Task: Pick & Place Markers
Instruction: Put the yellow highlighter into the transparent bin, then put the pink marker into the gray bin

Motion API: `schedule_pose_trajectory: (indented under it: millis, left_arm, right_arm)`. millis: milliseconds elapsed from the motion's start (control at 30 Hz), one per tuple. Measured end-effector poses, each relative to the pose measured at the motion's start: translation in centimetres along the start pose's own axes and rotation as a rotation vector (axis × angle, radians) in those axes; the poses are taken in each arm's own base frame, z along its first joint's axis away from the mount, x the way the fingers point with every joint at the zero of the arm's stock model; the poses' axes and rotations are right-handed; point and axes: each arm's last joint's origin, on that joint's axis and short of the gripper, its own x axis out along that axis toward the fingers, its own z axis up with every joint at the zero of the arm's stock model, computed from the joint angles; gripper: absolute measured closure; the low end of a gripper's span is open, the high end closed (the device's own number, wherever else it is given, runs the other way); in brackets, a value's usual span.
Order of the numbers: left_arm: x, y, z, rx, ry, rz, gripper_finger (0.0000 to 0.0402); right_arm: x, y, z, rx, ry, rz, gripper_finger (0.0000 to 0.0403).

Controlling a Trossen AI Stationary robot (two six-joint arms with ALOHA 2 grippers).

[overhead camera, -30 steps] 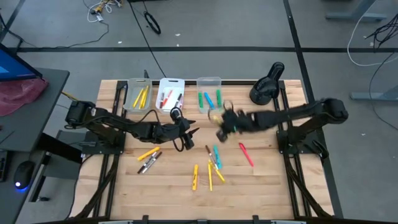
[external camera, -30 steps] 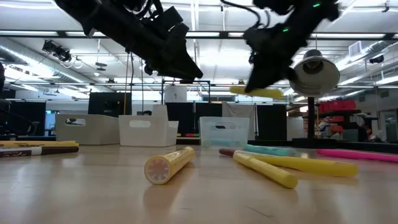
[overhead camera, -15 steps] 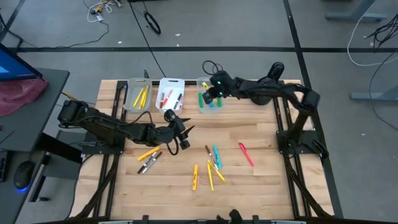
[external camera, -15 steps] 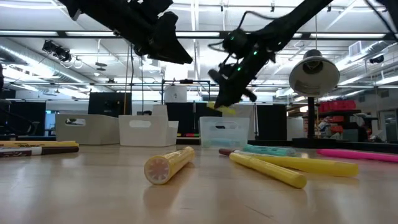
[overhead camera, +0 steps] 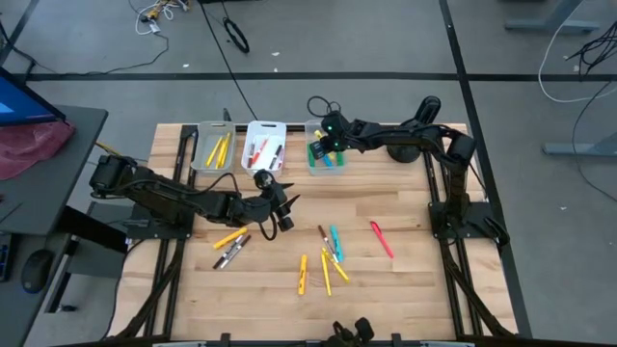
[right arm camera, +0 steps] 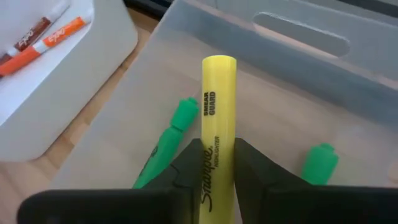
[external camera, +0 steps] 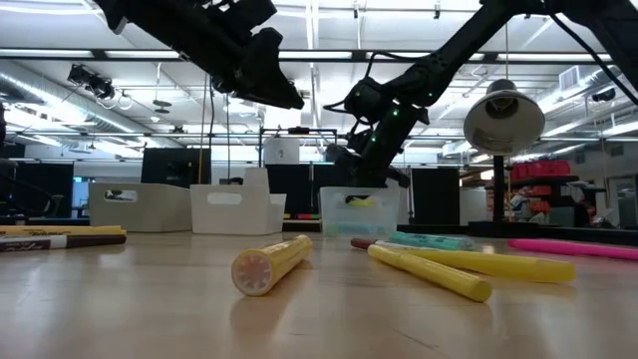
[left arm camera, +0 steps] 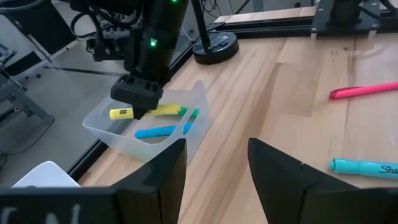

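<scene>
The scattered markers (overhead camera: pixel 325 262) are lying loose on the bare wood of the worktop (overhead camera: pixel 405 280) in the lower middle of the high view: several yellow ones, a teal one and a brown one close together, and a pink marker (overhead camera: pixel 382 239) lying apart to their right. An orange-yellow marker and a dark marker (overhead camera: pixel 229 253) are lying side by side at lower left of centre.

The left gripper (overhead camera: pixel 285 209) is hovering above the worktop just left of centre. Its jaws are standing released, with a clear gap between them in the left wrist view, and are holding nothing.

Three bins are standing in a row along the upper edge of the worktop. The grey bin (overhead camera: pixel 198 154) at upper left is holding yellow markers. The white bin (overhead camera: pixel 266 127) beside it is holding red and orange markers. The clear bin (overhead camera: pixel 324 125), at upper centre, is holding green and blue markers.

The right gripper (overhead camera: pixel 331 145) is positioned over the clear bin. Its jaws are grasping a yellow marker (right arm camera: pixel 217 130) between the fingers (right arm camera: pixel 186 171), with the marker's free end pointing over the bin floor above two green markers (right arm camera: pixel 163 154).

A black lamp (overhead camera: pixel 413 132) is standing at the upper right of the worktop.
</scene>
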Motion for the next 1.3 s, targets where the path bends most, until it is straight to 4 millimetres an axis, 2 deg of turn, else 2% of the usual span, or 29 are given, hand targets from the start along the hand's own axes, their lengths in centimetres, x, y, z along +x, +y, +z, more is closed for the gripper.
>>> schedule_pose_trajectory:
  millis: [300,967,1300]
  left_arm:
    - [0.0,0.0,0.0,-0.007,0.001,-0.002,0.0225]
    - [-0.2,-0.3,0.1,-0.031,-0.011,-0.014,0.0225]
    - [-0.2,-0.3,0.1,-0.032,-0.012,-0.016,0.0225]
  right_arm:
    - [0.0,-0.5,-0.7,0.018,0.053,-0.085,0.033]
    - [-0.1,-0.7,-1.3,0.075,0.131,-0.078,0.0305]
    - [-0.4,-0.5,-0.8,0.018,0.08,-0.071,0.0243]
